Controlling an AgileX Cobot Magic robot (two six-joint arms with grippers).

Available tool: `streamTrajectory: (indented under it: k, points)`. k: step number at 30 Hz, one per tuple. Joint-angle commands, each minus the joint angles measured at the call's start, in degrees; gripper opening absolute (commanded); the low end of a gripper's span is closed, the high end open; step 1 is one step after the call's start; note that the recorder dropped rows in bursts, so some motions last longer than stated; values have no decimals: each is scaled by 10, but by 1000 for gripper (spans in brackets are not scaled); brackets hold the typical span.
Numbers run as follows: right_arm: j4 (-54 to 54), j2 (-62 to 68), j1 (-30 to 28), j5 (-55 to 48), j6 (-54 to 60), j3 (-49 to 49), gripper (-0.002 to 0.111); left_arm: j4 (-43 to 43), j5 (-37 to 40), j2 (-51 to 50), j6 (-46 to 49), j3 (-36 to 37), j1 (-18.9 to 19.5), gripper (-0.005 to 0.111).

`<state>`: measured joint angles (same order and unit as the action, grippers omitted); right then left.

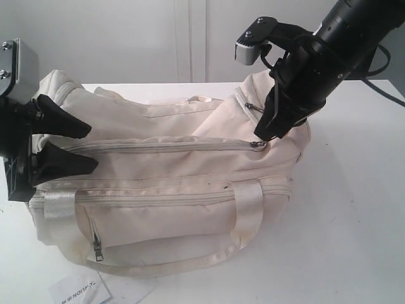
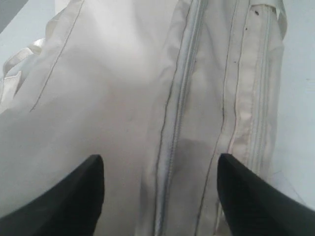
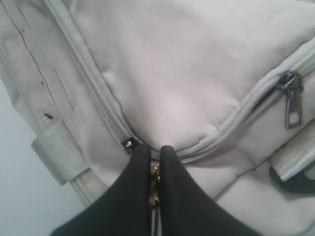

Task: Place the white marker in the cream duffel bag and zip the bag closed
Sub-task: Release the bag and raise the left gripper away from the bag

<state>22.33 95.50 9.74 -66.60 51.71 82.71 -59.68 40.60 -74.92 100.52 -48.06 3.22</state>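
The cream duffel bag lies on its side on the white table, its long top zip closed along its length. My right gripper is at the zip's right end. In the right wrist view this gripper is shut on the brass zipper pull. My left gripper stands open at the bag's left end. Its black fingers straddle the closed zip line on the bag's fabric, with nothing gripped. The white marker is out of view.
A second metal zip pull hangs on the bag's end near my right gripper. The front pocket's pull hangs at the lower left. A printed paper tag lies on the table in front of the bag.
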Motion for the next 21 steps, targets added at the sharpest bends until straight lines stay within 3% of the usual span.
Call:
streamTrajectory:
  k: [1, 7, 13, 17, 21]
  points:
    - [12, -7, -4, 13, 10, -1, 0, -31, 43, 13, -38, -1, 0, 72]
    - [15, -7, -4, 21, 10, -1, 0, -222, 83, 33, 14, 0, -9, 71]
    - [15, -7, -4, 28, 8, -1, 0, -297, 56, -8, 95, -1, -93, 71]
    - [15, -7, -4, 30, 8, -1, 0, -325, -11, -24, 112, -1, -150, 71]
    - [15, -7, -4, 31, 8, -1, 0, -367, -37, -43, 137, -3, -184, 70]
